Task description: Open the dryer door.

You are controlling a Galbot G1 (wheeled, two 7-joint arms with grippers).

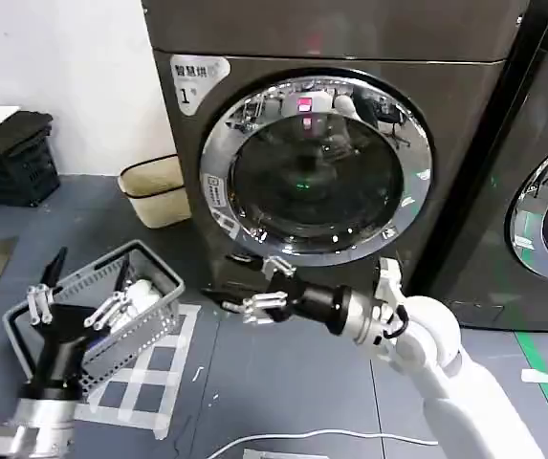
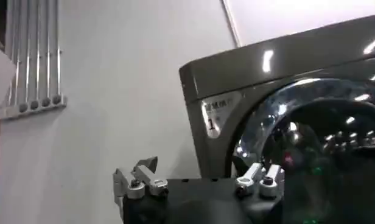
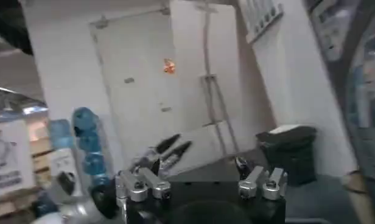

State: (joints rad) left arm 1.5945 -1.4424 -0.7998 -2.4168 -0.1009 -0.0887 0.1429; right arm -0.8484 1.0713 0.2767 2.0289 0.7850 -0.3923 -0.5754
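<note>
Below the shut dryer door (image 1: 317, 167) we hold the right gripper (image 1: 254, 304), jaws spread, seemingly to hook its chrome rim, while the left gripper (image 1: 73, 308), jaws also spread, idles.

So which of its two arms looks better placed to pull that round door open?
The right, probably. Its right end effector reaches out, fingers open, just below the dryer door, near the chrome rim's lower left. The left end effector hangs open over the grey basket, farther from the door.

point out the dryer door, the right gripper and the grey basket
dryer door (image 1: 214, 182): head view, on the left side of its chrome rim.
right gripper (image 1: 224, 304): head view, between its fingertips, below the door.
grey basket (image 1: 155, 316): head view, on its side wall.
</note>
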